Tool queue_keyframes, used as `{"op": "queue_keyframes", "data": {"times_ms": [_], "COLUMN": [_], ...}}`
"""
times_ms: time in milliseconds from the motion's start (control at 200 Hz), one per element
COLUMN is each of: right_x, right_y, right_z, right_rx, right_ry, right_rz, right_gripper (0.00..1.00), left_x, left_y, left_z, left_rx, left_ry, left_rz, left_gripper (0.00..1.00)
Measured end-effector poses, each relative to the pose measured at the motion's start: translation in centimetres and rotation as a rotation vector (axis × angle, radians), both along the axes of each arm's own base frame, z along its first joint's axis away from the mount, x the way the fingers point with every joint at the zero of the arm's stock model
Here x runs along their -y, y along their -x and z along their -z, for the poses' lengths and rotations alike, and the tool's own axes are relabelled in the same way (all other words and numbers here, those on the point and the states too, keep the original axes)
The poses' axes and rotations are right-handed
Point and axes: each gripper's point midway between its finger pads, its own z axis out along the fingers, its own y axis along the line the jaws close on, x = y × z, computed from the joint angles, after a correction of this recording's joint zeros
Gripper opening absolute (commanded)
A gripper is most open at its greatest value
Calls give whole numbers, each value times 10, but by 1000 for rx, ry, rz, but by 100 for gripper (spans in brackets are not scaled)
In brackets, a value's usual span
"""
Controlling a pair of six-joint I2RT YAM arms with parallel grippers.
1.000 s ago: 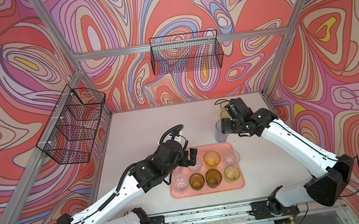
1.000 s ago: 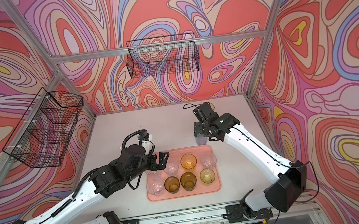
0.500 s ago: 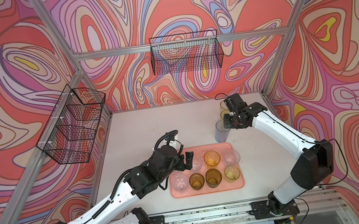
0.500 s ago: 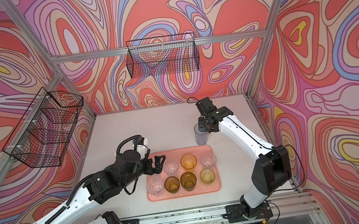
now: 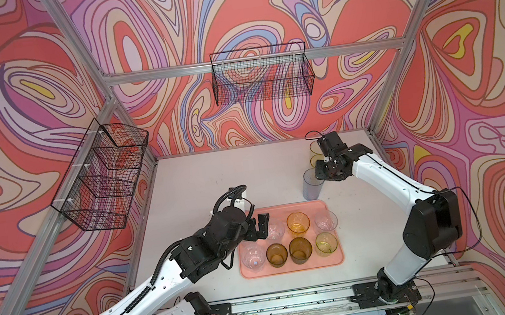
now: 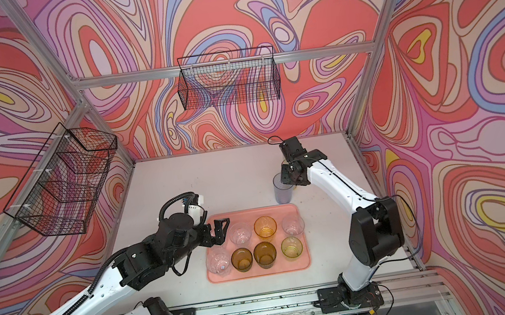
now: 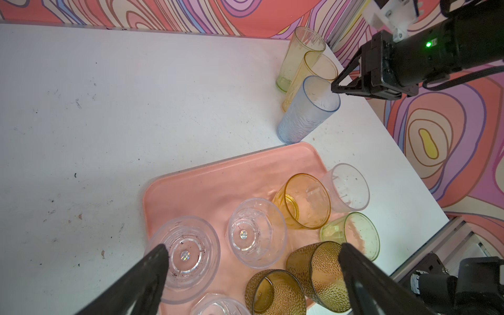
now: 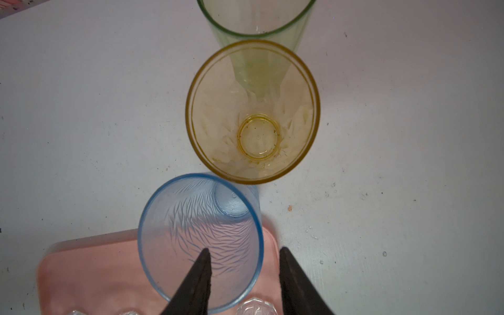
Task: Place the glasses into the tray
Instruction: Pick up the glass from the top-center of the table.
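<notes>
The salmon tray (image 5: 297,207) (image 6: 259,271) holds several short glasses, clear, amber, brown and green. A tall blue-grey glass (image 5: 312,187) (image 7: 308,111) (image 8: 191,218) stands upright on the table just behind the tray. My right gripper (image 5: 317,176) (image 8: 243,249) straddles its rim, one finger inside and one outside, with a gap still showing on both sides. My left gripper (image 5: 262,228) (image 7: 252,246) hangs wide open over the tray's left part, holding nothing.
Two tall glasses, yellow (image 8: 252,114) (image 7: 313,71) and green (image 8: 256,19) (image 7: 300,54), stand right behind the blue one near the table's right edge. Black wire baskets hang on the back wall (image 5: 262,77) and the left wall (image 5: 101,178).
My right jaws have narrowed around the blue glass's rim while the arm's elbow swung. The left gripper has drawn back slightly to the left, still open.
</notes>
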Motion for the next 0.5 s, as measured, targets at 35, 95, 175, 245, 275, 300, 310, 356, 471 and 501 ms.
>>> {"op": "queue_keyframes", "data": {"times_ms": [35, 95, 175, 245, 275, 300, 310, 356, 471, 501], "right_x": [0, 1, 1, 2, 2, 1, 1, 1, 1, 1], "right_y": [0, 2, 3, 3, 3, 3, 3, 3, 3, 3], "right_z": [2, 5, 9, 13, 14, 15, 16, 18, 22, 23], "right_rx": [-4, -10, -16, -23, -26, -27, -29, -32, -35, -35], "right_ry": [-1, -1, 0, 2, 2, 1, 1, 1, -4, -4], "right_rz": [3, 6, 7, 8, 8, 8, 9, 7, 11, 11], "right_gripper": [34, 34, 34, 32, 31, 30, 29, 23, 21, 21], "left_x": [-1, -1, -2, -3, -3, -3, -3, -3, -3, -3], "left_y": [0, 0, 0, 0, 0, 0, 0, 0, 0, 0], "left_z": [0, 0, 1, 2, 3, 3, 3, 3, 3, 3], "left_rx": [1, 2, 2, 1, 0, 0, -1, -1, 0, 0], "left_ry": [0, -1, -4, -6, -7, -8, -8, -9, -10, -9], "left_rz": [-2, -4, -6, -7, -7, -7, -7, -7, -9, -10], "left_gripper": [100, 100, 100, 100, 100, 100, 100, 100, 100, 100]}}
